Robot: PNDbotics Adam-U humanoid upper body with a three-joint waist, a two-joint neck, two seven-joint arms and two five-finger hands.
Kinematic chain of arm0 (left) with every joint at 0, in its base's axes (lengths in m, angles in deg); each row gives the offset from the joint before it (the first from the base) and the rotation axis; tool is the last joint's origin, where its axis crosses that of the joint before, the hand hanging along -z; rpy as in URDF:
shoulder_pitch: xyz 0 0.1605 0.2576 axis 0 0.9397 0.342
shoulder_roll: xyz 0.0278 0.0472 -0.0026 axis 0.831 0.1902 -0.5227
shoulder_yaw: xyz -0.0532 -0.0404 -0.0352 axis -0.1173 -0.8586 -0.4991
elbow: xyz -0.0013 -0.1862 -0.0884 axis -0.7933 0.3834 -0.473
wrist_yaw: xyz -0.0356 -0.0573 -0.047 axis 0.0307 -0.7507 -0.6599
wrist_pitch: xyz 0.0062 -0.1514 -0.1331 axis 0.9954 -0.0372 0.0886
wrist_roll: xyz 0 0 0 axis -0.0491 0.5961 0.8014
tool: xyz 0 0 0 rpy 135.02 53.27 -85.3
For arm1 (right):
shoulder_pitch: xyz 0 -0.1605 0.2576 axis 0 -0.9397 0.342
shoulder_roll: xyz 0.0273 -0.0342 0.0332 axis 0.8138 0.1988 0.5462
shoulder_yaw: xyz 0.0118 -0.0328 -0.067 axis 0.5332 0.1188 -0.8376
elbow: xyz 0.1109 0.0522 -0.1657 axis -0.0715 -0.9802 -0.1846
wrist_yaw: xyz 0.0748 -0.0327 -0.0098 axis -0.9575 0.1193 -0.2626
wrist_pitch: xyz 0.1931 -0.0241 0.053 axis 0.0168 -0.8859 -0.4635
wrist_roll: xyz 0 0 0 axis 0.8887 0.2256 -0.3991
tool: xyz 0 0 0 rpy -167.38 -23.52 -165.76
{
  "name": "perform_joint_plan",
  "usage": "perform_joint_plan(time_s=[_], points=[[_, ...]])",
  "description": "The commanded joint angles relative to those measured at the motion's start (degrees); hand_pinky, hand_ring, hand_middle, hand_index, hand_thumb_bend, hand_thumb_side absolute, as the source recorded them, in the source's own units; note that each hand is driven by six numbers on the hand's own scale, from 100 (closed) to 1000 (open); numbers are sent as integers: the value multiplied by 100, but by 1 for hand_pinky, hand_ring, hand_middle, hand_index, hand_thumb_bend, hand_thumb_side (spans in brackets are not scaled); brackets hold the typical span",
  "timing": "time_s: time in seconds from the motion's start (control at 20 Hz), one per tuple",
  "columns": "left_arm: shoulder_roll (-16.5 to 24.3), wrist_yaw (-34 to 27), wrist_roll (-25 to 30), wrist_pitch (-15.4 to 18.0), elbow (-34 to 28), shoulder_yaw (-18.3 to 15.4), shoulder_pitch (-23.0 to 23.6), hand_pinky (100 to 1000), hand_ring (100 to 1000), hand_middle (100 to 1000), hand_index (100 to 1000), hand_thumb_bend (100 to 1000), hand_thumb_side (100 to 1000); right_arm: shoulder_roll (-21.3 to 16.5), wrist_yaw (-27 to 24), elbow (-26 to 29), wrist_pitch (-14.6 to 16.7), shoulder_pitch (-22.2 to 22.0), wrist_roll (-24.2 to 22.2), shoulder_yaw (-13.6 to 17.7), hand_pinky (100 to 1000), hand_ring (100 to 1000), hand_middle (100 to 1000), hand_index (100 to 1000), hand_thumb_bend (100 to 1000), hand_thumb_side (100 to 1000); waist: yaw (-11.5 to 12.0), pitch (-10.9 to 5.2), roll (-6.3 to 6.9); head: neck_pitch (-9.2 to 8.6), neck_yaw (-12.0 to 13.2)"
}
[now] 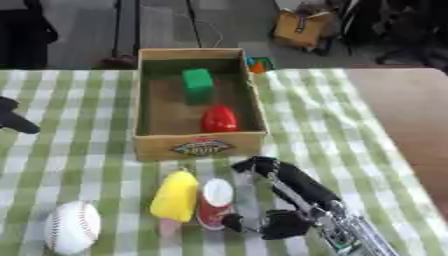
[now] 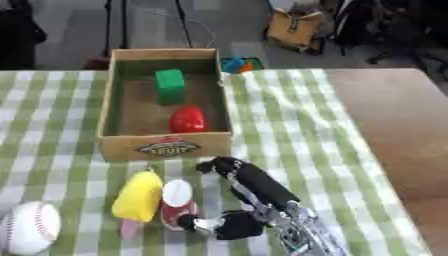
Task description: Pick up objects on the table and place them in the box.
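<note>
An open cardboard box (image 1: 199, 147) stands on the green-checked cloth and holds a green block (image 1: 198, 85) and a red rounded object (image 1: 219, 119). In front of it lie a yellow object (image 1: 176, 196), a red can with a white lid (image 1: 214, 202) and a baseball (image 1: 72, 226). A pink piece (image 1: 169, 227) shows under the yellow object. My right hand (image 1: 297, 182) lies open just right of the can, with bent fingers pointing left toward the can's far side and the thumb (image 1: 234, 222) at the can's near end. Only a dark part of my left hand (image 1: 16, 120) shows at the left edge.
A small blue and orange thing (image 1: 256, 64) sits behind the box's far right corner. Bare brown tabletop (image 1: 411, 110) runs along the right side past the cloth. Beyond the table's far edge are a brown bag (image 1: 302, 27) and dark stands on the floor.
</note>
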Motion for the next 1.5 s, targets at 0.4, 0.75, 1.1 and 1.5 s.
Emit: perform_joint_plan(time_s=[0.4, 0.75, 1.1, 1.5], points=[[108, 0, 40, -12, -96, -34, -40, 505, 513, 591, 612, 143, 860, -99, -133, 282, -146, 29, -114, -36, 824, 888, 761, 885, 660, 792, 5, -179, -2, -20, -25], [91, -1, 63, -17, -96, -29, -52, 506, 514, 592, 612, 143, 861, -1, -116, 133, -127, 52, -173, -79, 820, 886, 760, 885, 660, 784, 41, -150, -5, -43, -66], [78, 4, 81, -26, -96, -24, -54, 507, 515, 593, 612, 142, 864, 126, -32, -79, -47, 111, -209, -119, 817, 884, 756, 884, 661, 779, 78, -133, -5, -66, -106], [70, 11, 84, -28, -96, -24, -52, 507, 515, 594, 612, 141, 865, 221, 19, -261, 31, 168, -235, -148, 814, 880, 749, 879, 660, 770, 112, -113, -3, -92, -128]])
